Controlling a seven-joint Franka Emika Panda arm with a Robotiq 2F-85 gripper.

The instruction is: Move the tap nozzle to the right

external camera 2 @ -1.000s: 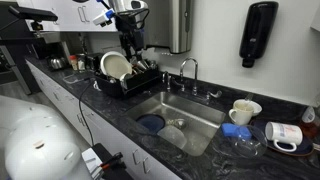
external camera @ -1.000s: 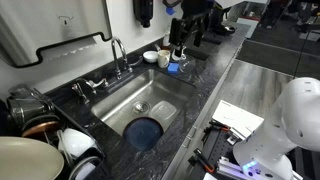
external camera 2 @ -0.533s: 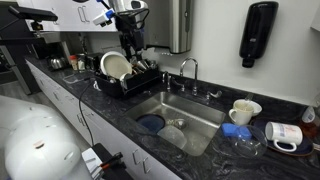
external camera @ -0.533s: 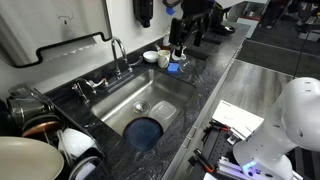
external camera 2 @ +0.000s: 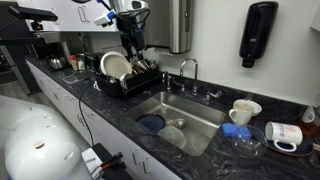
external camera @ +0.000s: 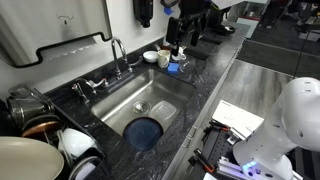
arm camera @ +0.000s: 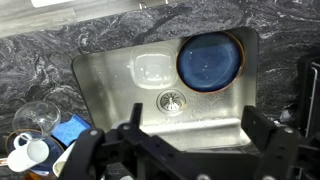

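Note:
The tap nozzle, a chrome gooseneck spout, stands at the back rim of the steel sink in both exterior views (external camera: 117, 48) (external camera 2: 188, 68). Its tip points down over the basin. My gripper (external camera: 177, 50) (external camera 2: 133, 56) hangs high above the counter, apart from the nozzle. In the wrist view the gripper (arm camera: 195, 135) is open and empty, looking straight down into the sink (arm camera: 110, 75). The nozzle is hidden behind the gripper body in that view.
A blue plate (arm camera: 210, 58) (external camera: 146, 131) and a clear container (arm camera: 152, 70) lie in the sink. A dish rack with plates (external camera 2: 125, 76) stands on one side of the sink, cups (external camera 2: 243, 110) and a white mug (external camera 2: 283, 135) on the other. A soap dispenser (external camera 2: 258, 35) hangs on the wall.

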